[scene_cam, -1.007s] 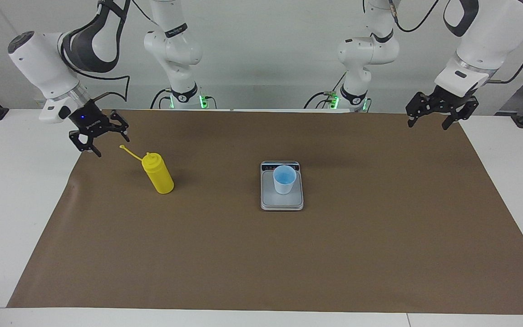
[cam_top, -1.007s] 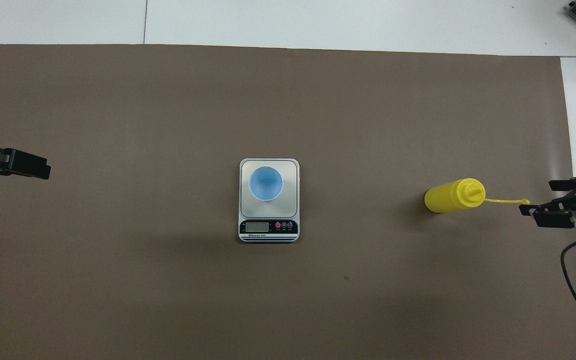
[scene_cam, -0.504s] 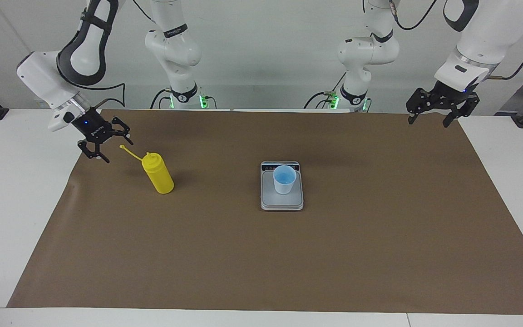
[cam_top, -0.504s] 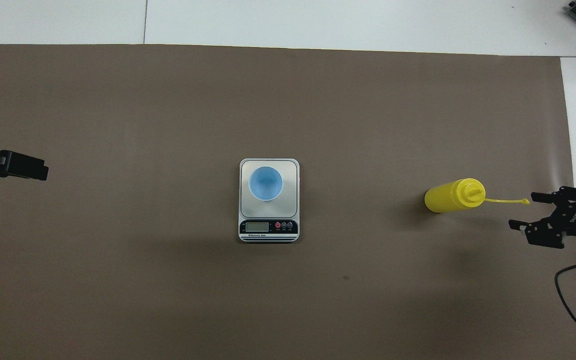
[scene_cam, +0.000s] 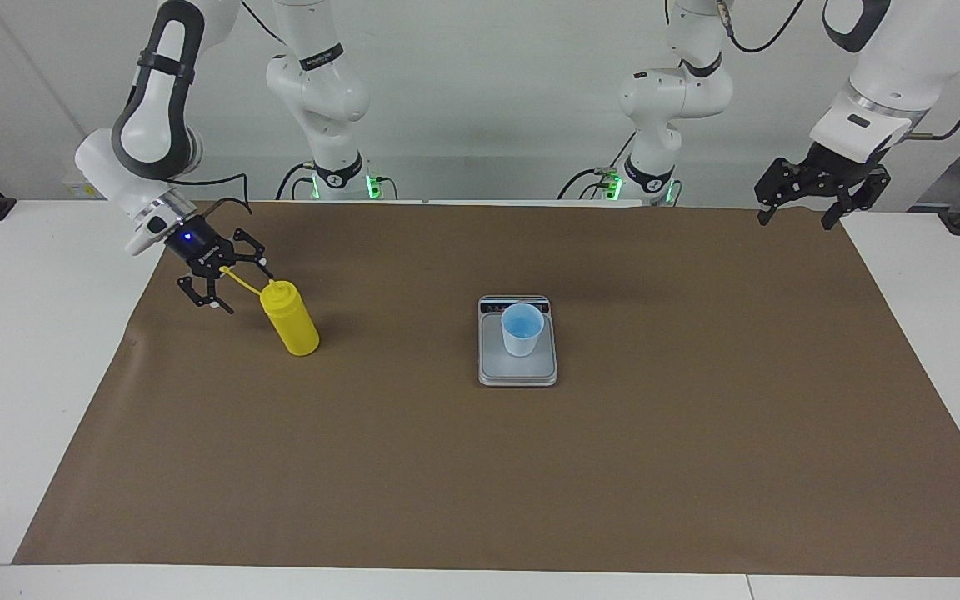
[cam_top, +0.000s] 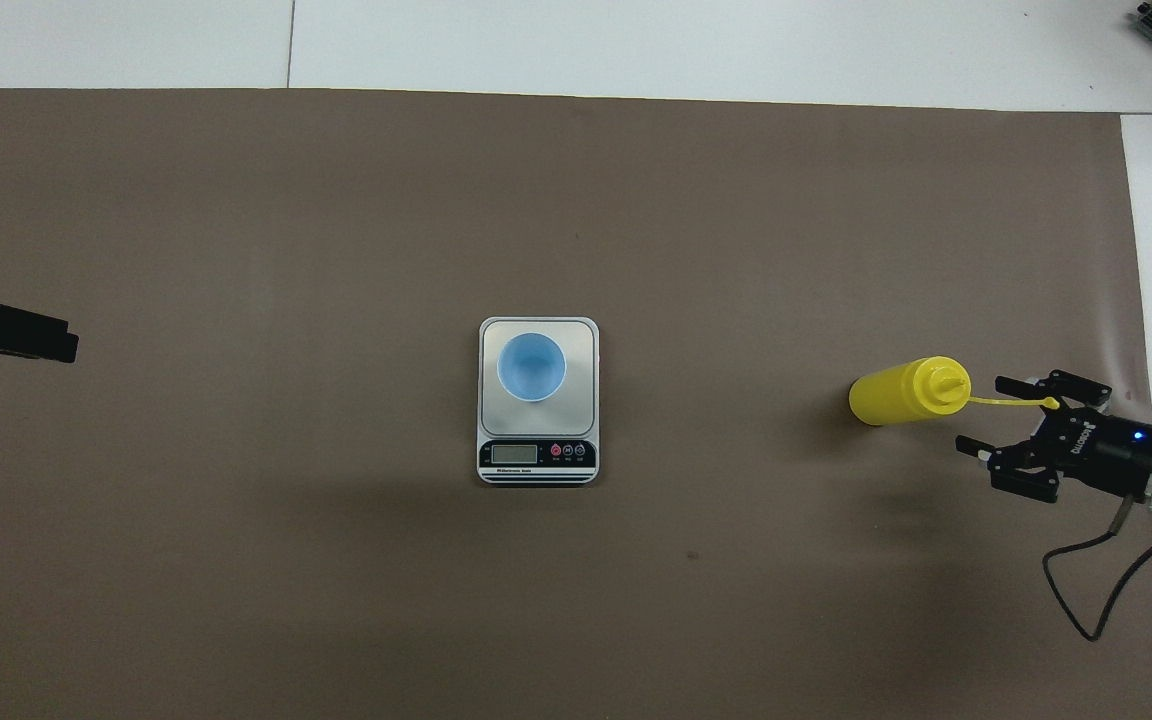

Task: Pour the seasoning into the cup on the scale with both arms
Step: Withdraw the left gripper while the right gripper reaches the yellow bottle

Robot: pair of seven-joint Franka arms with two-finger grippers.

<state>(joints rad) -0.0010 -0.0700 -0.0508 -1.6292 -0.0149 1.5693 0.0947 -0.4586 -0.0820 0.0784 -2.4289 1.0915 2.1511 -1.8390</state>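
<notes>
No text, brand, number or sign can be read with certainty. On the scale (cam_top: 538, 400), a dark strip (cam_top: 538, 456) is carried at the 6 o'clock edge of the platform in the overhead view; a pale display window (cam_top: 514, 453) with no digits that can be made out is set in it, with three small round button symbols (cam_top: 567, 451) at its 3 o'clock side and a line of fine white print below, too small to be read. White lettering is borne on the body of the right gripper (cam_top: 1021, 447), but it cannot be deciphered.
</notes>
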